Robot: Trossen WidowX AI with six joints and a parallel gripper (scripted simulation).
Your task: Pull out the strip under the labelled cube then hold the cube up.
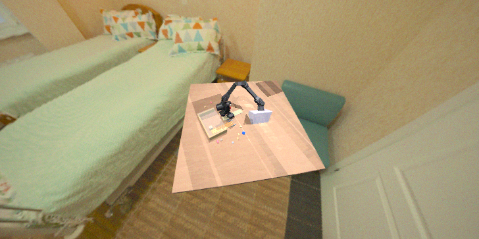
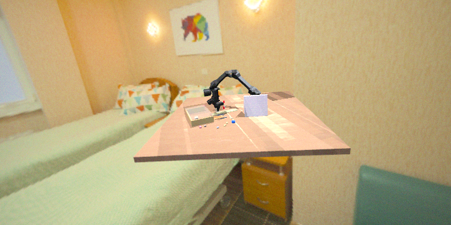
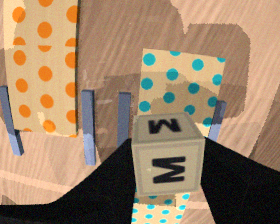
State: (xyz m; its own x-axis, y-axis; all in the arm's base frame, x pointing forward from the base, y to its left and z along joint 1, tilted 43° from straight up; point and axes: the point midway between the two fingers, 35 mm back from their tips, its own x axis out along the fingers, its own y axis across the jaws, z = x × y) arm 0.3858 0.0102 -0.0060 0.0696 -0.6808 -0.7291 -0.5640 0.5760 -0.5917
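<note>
The labelled cube (image 3: 167,167), pale wood with a black M on two visible faces, is between the fingers in the wrist view. My gripper (image 3: 163,143) (image 1: 230,118) (image 2: 217,110) is shut on it and holds it a little above the teal-dotted strip (image 3: 171,75). That strip lies flat between two blue-grey rails (image 3: 123,117) (image 3: 217,120), and part of it is hidden behind the cube. An orange-dotted strip (image 3: 45,75) (image 1: 222,127) lies to its left in the wrist view, its end between two other rails (image 3: 11,122) (image 3: 88,127).
A shallow tray (image 1: 218,134) (image 2: 202,122) stands beside the gripper with a small white block (image 1: 210,127) (image 2: 196,117) inside. A pale upright panel (image 1: 260,116) (image 2: 256,105) stands near the arm's base. A blue ball (image 1: 243,133) (image 2: 233,121) and several small bits lie in front.
</note>
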